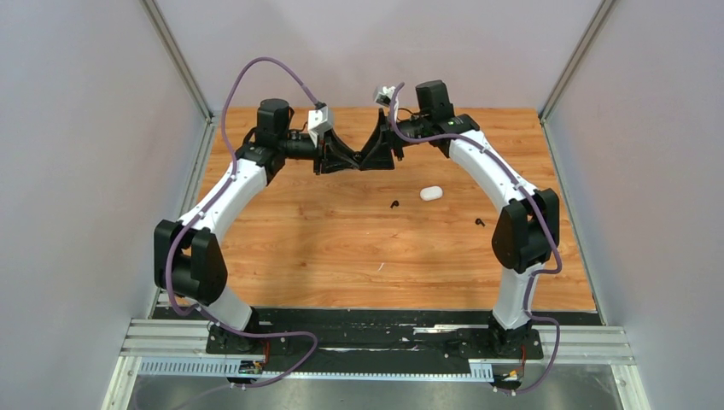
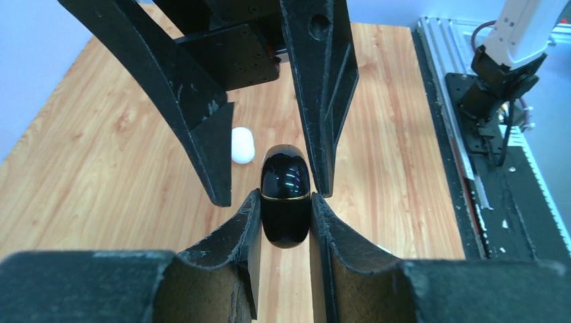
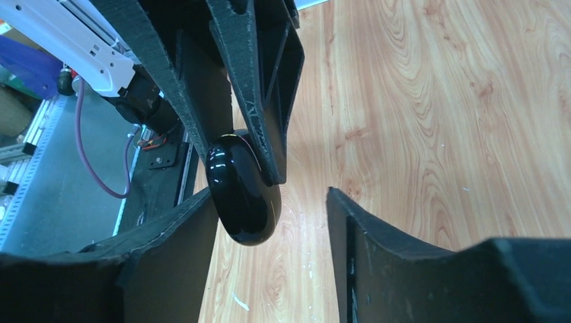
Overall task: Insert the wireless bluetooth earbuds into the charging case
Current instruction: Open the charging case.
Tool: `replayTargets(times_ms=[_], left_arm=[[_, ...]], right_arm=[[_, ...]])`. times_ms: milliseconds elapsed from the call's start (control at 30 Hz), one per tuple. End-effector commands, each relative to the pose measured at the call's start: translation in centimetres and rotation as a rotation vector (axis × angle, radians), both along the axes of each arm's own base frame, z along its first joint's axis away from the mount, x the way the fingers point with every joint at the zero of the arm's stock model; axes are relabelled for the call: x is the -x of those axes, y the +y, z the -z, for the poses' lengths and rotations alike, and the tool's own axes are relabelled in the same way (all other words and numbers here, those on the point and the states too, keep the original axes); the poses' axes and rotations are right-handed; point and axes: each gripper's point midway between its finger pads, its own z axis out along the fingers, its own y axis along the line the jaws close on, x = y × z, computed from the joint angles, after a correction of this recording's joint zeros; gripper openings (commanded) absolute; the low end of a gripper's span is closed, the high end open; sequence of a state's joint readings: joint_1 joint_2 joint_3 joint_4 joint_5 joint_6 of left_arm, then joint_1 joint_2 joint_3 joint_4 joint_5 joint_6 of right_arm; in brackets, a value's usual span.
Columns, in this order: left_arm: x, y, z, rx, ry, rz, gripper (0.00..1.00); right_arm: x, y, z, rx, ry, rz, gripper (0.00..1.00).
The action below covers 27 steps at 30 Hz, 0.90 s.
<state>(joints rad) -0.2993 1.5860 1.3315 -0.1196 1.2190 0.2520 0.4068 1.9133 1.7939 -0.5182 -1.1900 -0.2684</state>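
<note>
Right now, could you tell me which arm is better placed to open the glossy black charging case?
Probably right. The left tool is clamped on the glossy black pebble-shaped case; the open right tool straddles its free end.

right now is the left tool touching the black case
Touching. The left wrist view shows the left tool closed on the black case, pressed against both its sides with no gap.
</note>
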Motion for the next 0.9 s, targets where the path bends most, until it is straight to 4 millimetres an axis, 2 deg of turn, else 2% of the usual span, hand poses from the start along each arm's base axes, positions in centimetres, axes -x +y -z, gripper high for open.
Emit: replayTargets(times_ms=[0, 167, 400, 533, 700, 867], left_arm=[[0.8, -0.5, -1.8, -0.006, -0.12, 0.053, 0.0], [1.2, -0.5, -1.6, -0.02, -0.137, 0.064, 0.0], [0.9, -0.6, -2.0, -0.008, -0.118, 0.039, 0.0], [0.3, -0.9, -2.3, 0.033, -0.028, -0.011, 0.0], [-0.2, -1.1, -3.7, 0.109, 0.022, -0.055, 0.0], [-0.3, -1.1, -3.7, 0.113, 0.026, -0.059, 0.0]], right_arm=[[-2.6, -0.9, -2.2, -0.042, -0.047, 0.058, 0.57], [-3.4, -1.8, -2.9, -0.046, -0.059, 0.088, 0.55], [-2.4, -1.8, -2.7, -0.055, -0.027, 0.071, 0.52], [-1.9, -1.8, -2.6, -0.054, -0.021, 0.065, 0.5], [-1.6, -1.9, -2.5, -0.051, -0.017, 0.067, 0.33], [-1.4, -2.0, -2.3, -0.047, -0.009, 0.073, 0.25]])
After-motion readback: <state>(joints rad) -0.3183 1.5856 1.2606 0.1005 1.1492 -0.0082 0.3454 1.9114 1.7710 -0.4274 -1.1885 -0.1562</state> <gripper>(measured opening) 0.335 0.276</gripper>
